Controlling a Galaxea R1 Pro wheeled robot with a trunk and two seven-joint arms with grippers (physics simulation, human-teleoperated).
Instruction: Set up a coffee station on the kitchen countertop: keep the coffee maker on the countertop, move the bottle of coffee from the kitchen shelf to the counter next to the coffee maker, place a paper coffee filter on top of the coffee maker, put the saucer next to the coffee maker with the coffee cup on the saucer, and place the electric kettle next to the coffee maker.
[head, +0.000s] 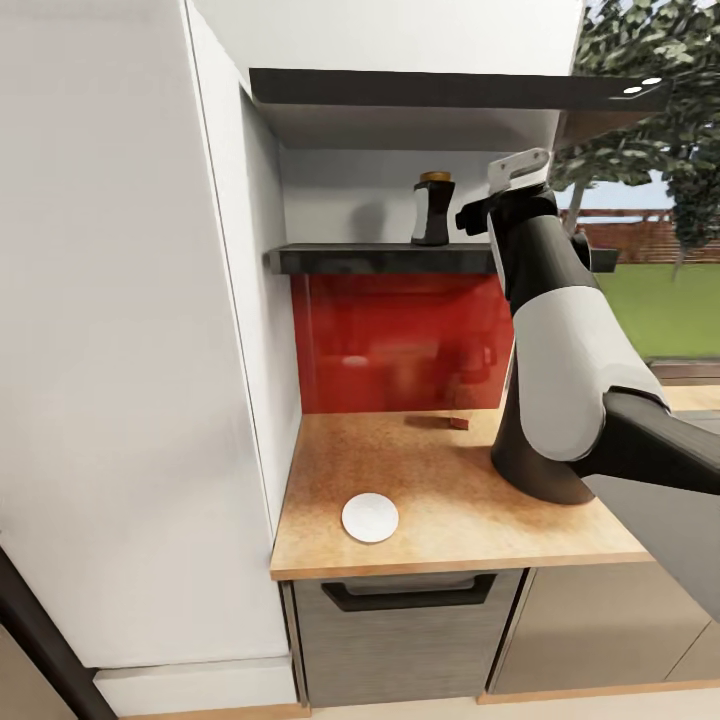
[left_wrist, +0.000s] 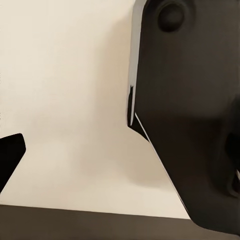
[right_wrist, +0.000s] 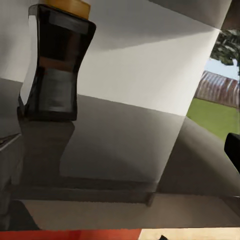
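the bottle of coffee (head: 433, 209) stands on the kitchen shelf (head: 380, 260), just left of the right gripper (head: 478, 215); its opening i cannot tell. better to come level at the bottle's waist, then close gently.

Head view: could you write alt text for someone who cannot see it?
A robot's right arm reaches up toward a small dark bottle of coffee standing on a black kitchen shelf above a red backsplash. Below, a white saucer lies on the wood-grain countertop, beside a tall white cabinet.

One bottle of coffee (head: 433, 209), one saucer (head: 370, 517).
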